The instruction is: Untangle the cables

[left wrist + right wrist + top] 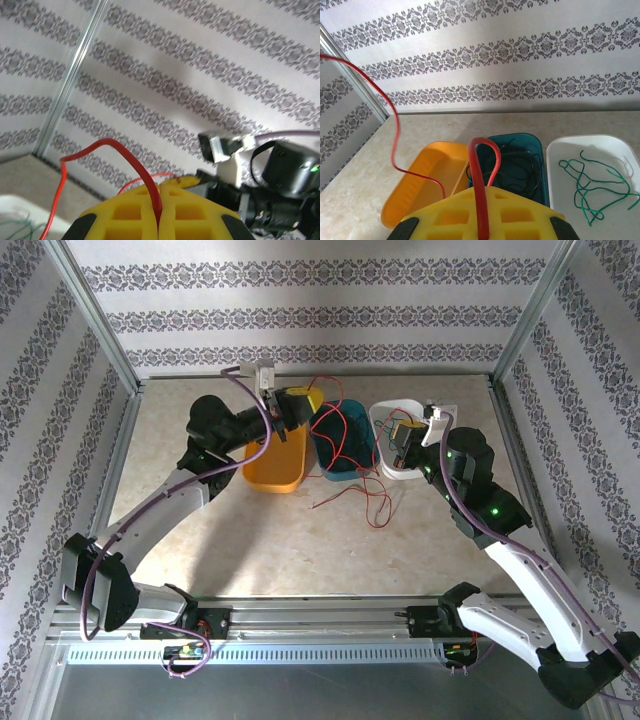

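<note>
Left claw (159, 222) and right claw (481, 226) each clamp the red cable (478, 185), its slack looping from the teal bin (512, 136) onto the counter (300, 540). Black cables (520, 167) lie in that bin, the green cable (590, 192) in the white tray (580, 139). Light, springy wire, likely best pinched near its ends; open counter in front, bin rims could snag.

The counter (300, 550) is a pale beige slab with a marbled pattern. Three oblong bins stand on it in a row toward the back: an orange bin (270, 472) on the left, a teal bin (340, 473) just beside it in the middle, and a white bin (392, 408) on the right. In front of the teal bin, loose loops of a thin red cable (340, 498) lie on the bare surface.
</note>
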